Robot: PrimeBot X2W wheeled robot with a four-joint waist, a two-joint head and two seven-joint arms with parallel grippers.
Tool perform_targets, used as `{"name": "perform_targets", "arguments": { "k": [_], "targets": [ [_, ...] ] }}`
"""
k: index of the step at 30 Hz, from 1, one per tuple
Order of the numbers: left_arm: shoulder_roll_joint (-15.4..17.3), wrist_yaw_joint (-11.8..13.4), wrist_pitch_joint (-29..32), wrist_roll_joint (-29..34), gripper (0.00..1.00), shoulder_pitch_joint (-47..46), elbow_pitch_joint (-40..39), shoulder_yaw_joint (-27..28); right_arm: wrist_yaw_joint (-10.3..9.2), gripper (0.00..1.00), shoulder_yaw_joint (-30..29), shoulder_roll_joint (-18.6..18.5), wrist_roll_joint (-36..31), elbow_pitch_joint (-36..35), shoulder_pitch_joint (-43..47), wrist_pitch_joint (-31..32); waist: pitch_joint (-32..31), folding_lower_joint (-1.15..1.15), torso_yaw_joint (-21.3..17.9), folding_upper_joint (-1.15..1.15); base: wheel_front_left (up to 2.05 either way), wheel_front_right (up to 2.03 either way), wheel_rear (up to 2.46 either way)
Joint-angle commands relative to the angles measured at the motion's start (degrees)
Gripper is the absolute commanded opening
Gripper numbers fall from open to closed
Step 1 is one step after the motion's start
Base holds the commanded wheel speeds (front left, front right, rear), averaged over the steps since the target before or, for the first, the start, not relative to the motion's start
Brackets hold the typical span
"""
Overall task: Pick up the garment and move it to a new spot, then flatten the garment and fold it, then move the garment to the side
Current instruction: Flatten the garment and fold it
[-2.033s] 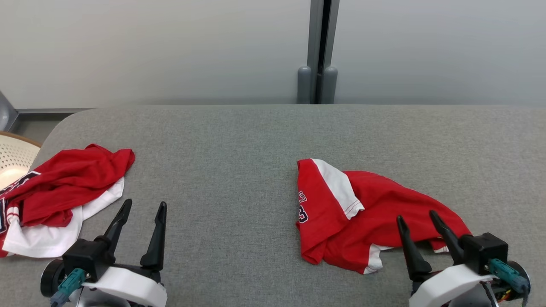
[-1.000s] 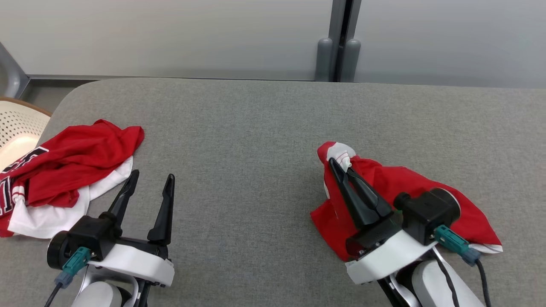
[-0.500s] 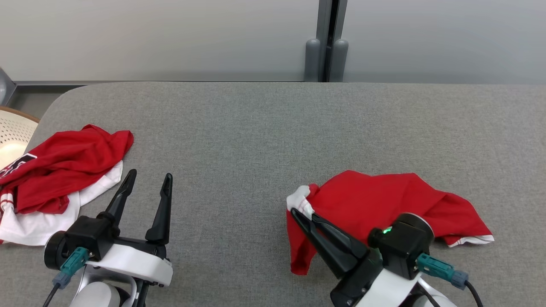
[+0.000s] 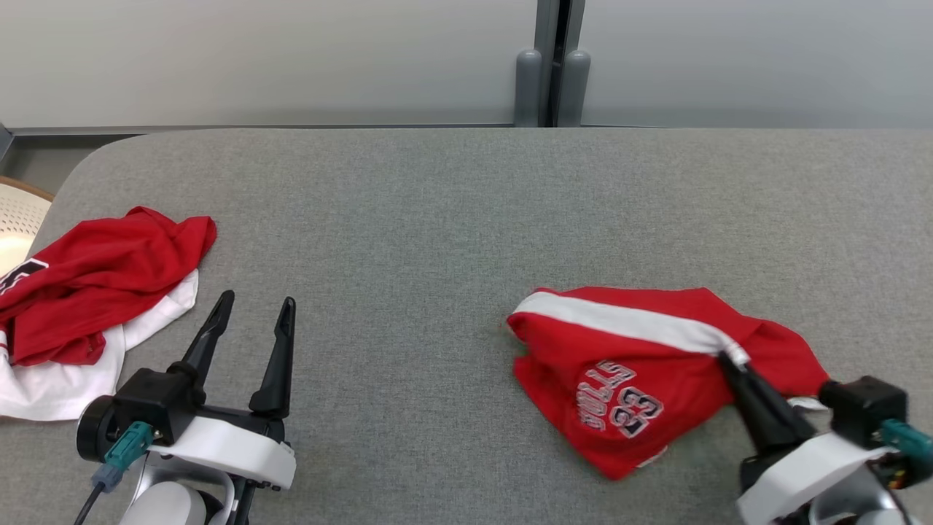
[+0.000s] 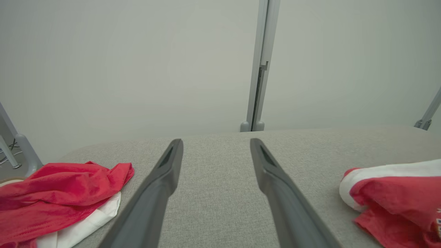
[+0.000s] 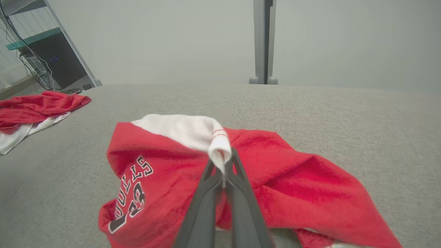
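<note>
- one red garment [image 4: 627,379] with a white band lies crumpled on the right side of the grey table [image 4: 408,219], its print facing up.
- my right tool [image 4: 729,359] is pinched tight on that white band.
- my left tool [image 4: 257,298] stands spread wide, holding nothing, near a second red-and-white shirt [image 4: 95,284] at the table's left edge.

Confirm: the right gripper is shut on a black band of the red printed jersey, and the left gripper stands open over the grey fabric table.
Wrong colour. The right wrist view shows the right gripper shut on a white band of the red printed jersey; the left gripper stands open over the grey fabric table.
</note>
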Motion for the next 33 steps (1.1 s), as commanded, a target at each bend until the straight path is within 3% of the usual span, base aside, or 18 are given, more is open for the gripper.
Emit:
{"name": "perform_targets", "arguments": {
  "k": [1,6,10,12,13,22,33],
  "targets": [
    [0.3,0.3,-0.1,-0.1,1.00,-0.4,-0.1,0.2,0.00,0.00,-2.0,-0.5,-0.6,1.1,0.4,-0.2,0.1,0.00,-0.1,0.00,0.00,0.00,0.00],
    [0.4,0.4,-0.1,-0.2,1.00,-1.0,-0.1,0.2,0.00,0.00,-9.5,0.5,-1.2,5.7,-1.0,-1.4,0.6,0.00,0.0,0.00,0.00,0.00,0.00],
    [0.3,0.5,-0.2,-0.2,1.00,-1.2,0.1,0.0,0.00,0.00,-11.5,1.5,-1.9,10.6,-2.4,-2.4,0.7,0.00,0.3,0.00,0.00,0.00,0.00],
    [0.2,0.5,-0.3,-0.3,1.00,-1.2,0.3,-0.2,0.00,0.52,-11.4,2.1,-2.0,12.4,-3.2,-3.4,0.6,0.00,0.5,0.00,0.00,0.00,0.00],
    [0.2,0.6,-0.3,-0.3,1.00,-1.1,0.4,-0.2,0.00,1.00,-11.3,2.5,-2.1,12.9,-3.5,-4.0,0.5,0.00,0.5,0.00,0.00,0.00,0.00],
    [0.1,1.2,-0.6,-0.6,1.00,0.6,0.1,-0.1,0.00,1.00,-13.9,5.8,-7.9,8.3,-5.1,-11.0,-0.9,0.00,0.1,0.00,0.00,0.00,0.00],
    [0.4,1.8,0.5,-0.7,1.00,3.5,-0.7,-1.5,0.00,1.00,-10.9,8.1,-11.4,-2.5,-0.1,-6.1,-4.7,0.00,-0.5,0.00,0.00,0.00,0.00]
  ]
}}
